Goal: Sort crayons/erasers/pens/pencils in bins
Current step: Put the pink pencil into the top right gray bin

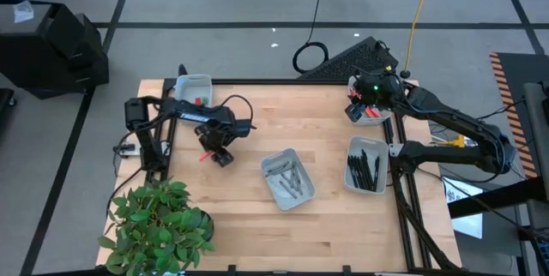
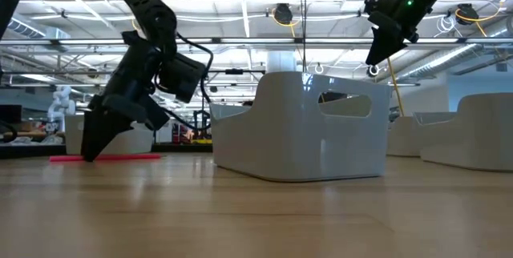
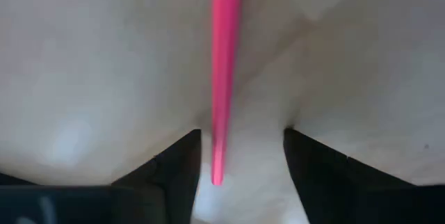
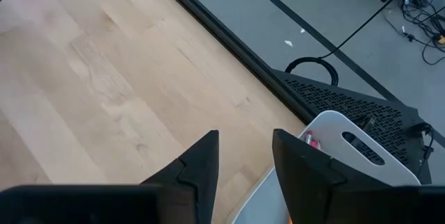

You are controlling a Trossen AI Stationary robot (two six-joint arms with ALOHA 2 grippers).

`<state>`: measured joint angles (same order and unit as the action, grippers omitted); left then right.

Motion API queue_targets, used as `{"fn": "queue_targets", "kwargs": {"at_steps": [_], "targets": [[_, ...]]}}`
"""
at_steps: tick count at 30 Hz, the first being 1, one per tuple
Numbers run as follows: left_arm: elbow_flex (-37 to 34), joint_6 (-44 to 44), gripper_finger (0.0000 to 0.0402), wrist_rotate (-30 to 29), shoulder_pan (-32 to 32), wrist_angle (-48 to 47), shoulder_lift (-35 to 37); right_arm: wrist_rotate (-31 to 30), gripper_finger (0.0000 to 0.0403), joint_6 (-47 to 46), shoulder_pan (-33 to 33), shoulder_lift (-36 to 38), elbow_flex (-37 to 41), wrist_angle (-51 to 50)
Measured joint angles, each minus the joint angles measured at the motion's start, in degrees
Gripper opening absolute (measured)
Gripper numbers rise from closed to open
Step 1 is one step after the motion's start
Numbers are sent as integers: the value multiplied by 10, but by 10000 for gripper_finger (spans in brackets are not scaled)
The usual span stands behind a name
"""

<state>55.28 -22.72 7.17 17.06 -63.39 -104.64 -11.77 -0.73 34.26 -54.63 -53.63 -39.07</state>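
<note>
The left gripper [image 1: 208, 153], fingers spread, straddles a long pink pencil [image 3: 224, 71] lying on the wooden table [image 1: 249, 216]; a leafy green plant [image 1: 159, 225] stands nearby. The right gripper [image 1: 354, 105], open and empty, hovers over the far-right pale plastic bin [image 4: 361, 144].

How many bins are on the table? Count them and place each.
4. One bin at the back left, one in the middle with grey sticks, one at the right with black pens, one under the right gripper.
</note>
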Motion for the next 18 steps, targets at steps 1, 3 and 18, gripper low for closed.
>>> {"fn": "queue_targets", "kwargs": {"at_steps": [1, 3, 18], "targets": [[-5, 2, 198, 3, 0, 4, 0, 0, 130, 0, 0, 0, 0, 0], [-9, 8, 163, 7, -1, 11, 0, 0, 130, 0, 0, 0, 0, 0], [-8, 7, 24, -12, -5, 48, 6, 18, 130, -11, 0, 0, 0, 1]]}}
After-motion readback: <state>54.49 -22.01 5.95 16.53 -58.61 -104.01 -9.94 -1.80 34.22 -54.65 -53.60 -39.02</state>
